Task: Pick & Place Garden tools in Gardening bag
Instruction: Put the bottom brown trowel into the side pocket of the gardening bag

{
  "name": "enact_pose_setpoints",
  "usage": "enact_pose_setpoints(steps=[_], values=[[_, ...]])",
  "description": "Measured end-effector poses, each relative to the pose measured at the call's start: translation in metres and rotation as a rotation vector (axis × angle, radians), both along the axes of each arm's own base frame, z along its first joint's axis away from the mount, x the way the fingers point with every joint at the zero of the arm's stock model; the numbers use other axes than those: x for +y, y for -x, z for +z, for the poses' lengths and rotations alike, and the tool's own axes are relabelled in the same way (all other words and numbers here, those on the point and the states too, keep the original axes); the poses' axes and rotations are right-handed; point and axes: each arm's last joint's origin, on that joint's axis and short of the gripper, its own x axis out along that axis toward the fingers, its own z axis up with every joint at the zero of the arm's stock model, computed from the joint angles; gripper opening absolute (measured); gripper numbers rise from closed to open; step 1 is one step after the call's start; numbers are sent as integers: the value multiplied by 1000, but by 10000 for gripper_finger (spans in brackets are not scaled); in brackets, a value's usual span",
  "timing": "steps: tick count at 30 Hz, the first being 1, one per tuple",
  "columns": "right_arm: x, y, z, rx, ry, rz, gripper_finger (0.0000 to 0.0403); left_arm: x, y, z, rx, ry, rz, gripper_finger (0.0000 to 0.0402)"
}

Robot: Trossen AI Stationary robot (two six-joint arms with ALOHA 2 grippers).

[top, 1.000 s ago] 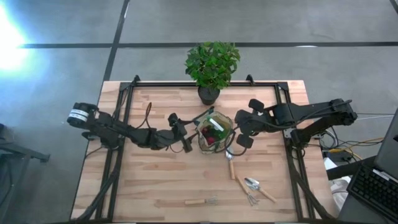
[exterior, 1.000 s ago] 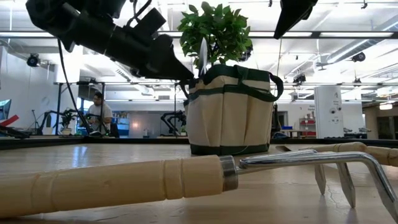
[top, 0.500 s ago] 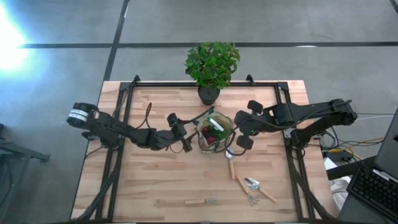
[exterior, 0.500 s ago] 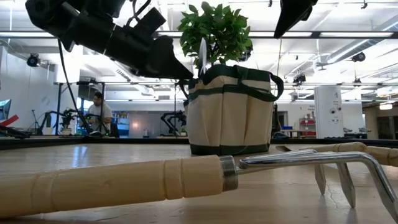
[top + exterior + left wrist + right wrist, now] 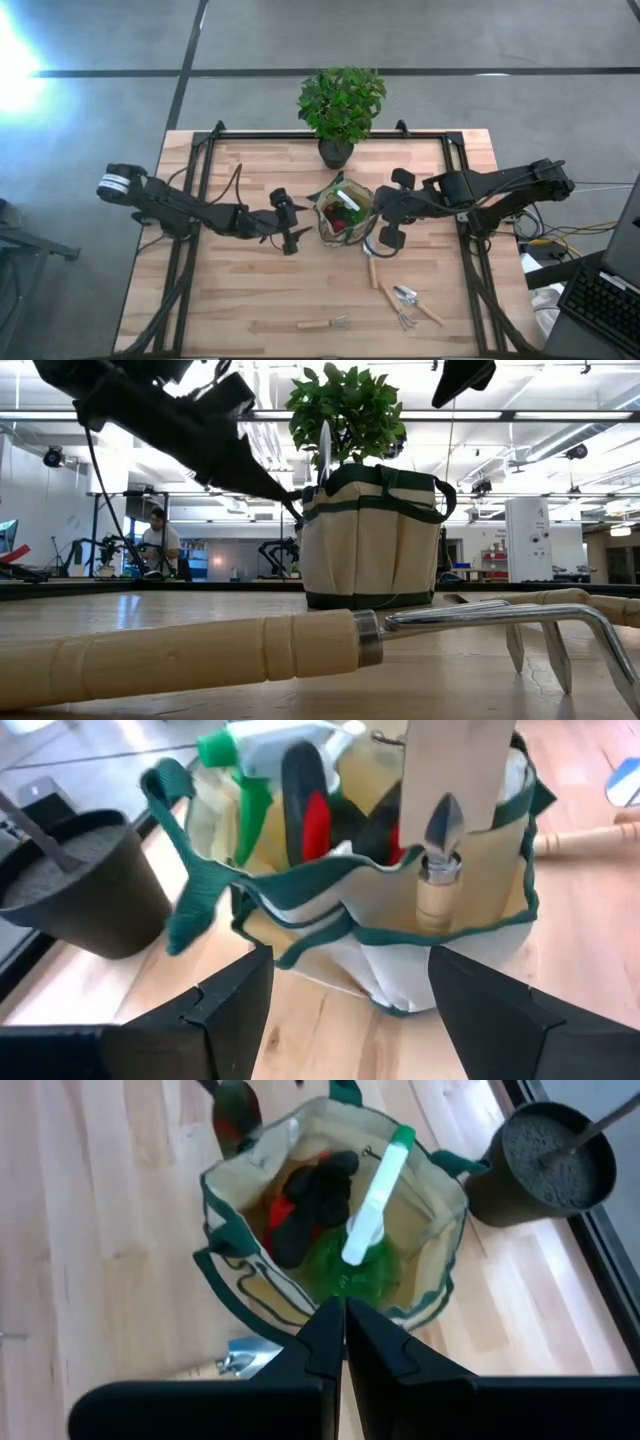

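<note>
Seen from above, a wooden bench (image 5: 250, 300) fills the middle of the frame with two dark robot arms reaching in from either side. The gardening bag (image 5: 346, 213), khaki with dark green trim, stands just above centre of the bench, mouth upward. Inside it are a green spray bottle (image 5: 372, 1205) with a pale neck, a red and black item (image 5: 300, 1210), and a wooden-handled tool (image 5: 445, 815) standing in an outer pocket.

The left hand (image 5: 290, 232) sits just left of the bag with its fingers spread wide, released and grasping nothing. The right hand (image 5: 385, 225) hangs just right of the bag, fingers clenched together and empty.

Below and right of the bag, a trowel (image 5: 372, 262) lies on the bench, its metal blade near the bag's base. Further toward the lower right, two more tools (image 5: 412, 305) lie side by side. A small rake (image 5: 322, 324) lies alone near the bottom centre.

A leafy potted plant (image 5: 341, 105) stands at the top edge of the bench, near the bag but apart from it.
</note>
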Motion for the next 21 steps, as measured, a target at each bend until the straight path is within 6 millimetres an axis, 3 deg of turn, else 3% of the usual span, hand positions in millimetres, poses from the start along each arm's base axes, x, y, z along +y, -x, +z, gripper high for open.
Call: enact_pose_setpoints(steps=[6, 12, 21], values=[[0, -2, 1, -16, 8, 18, 8, -6, -6, -3, 7, 64, -152, 268], [0, -3, 2, -22, 18, 33, 8, -8, -12, 8, -6, 2, -246, 268], [0, -3, 2, -22, 20, 34, 8, -4, -15, 11, 38, -10, -271, 268]])
